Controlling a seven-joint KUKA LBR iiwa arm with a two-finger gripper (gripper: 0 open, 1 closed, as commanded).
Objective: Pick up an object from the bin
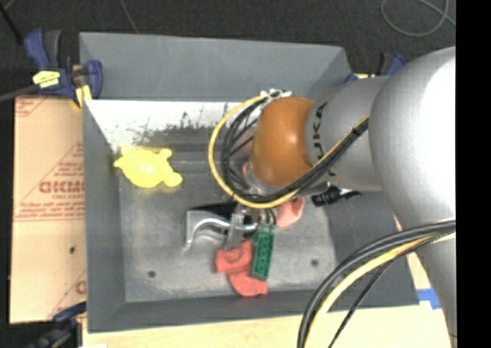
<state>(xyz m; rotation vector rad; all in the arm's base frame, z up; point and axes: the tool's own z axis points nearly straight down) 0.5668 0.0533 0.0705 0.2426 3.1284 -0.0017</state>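
Gripper (205,230): low over the floor of the bin (230,70), mid-front; open or closed, cannot tell.
Likeliest pick: red lump (239,270), just right of the gripper, touching a green studded block (263,253).
Risk: a close could catch both pieces, or nudge the lump away.
Hidden: pink piece (290,213) half under the wrist.
Apart: yellow toy (147,168), far left.

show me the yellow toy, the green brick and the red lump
yellow toy (146,168), camera view, middle of body
green brick (262,253), camera view, studded top
red lump (234,262), camera view, left half
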